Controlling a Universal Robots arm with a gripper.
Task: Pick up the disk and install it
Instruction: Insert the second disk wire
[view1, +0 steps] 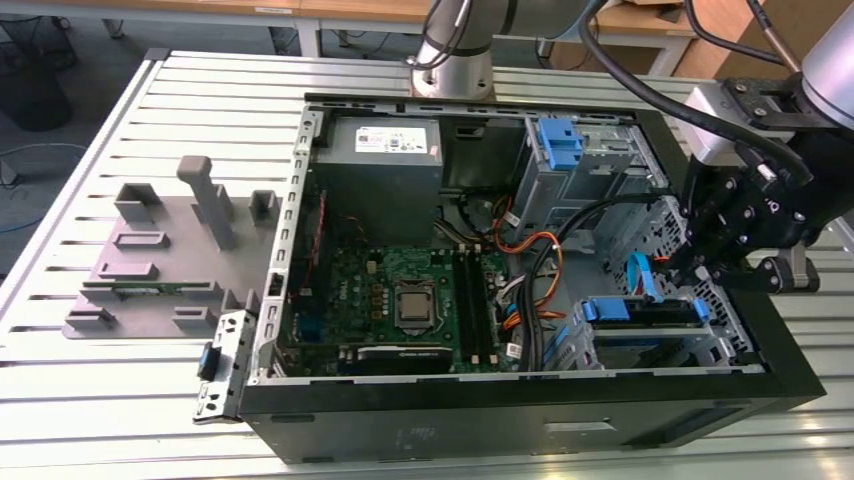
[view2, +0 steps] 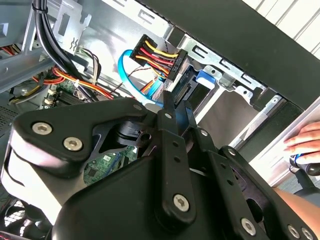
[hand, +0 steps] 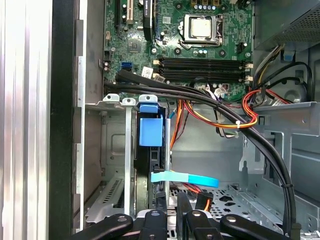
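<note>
The disk sits in the drive cage at the open computer case's front corner, on the exterior view's right, and its blue carrier frame shows at the top. In the first wrist view I see the disk edge-on in its bay under a blue tab. My gripper hangs just above that cage. Its black fingers stand close together with a thin slit between them, and nothing is held. In the first wrist view the gripper is right over the disk's rear end, beside a light-blue data cable.
The case holds a motherboard, a grey power-supply box, a second blue carrier in the upper cage, and thick black and coloured cables crossing beside the bay. A grey fixture lies on the slatted table. A hand rests outside the case.
</note>
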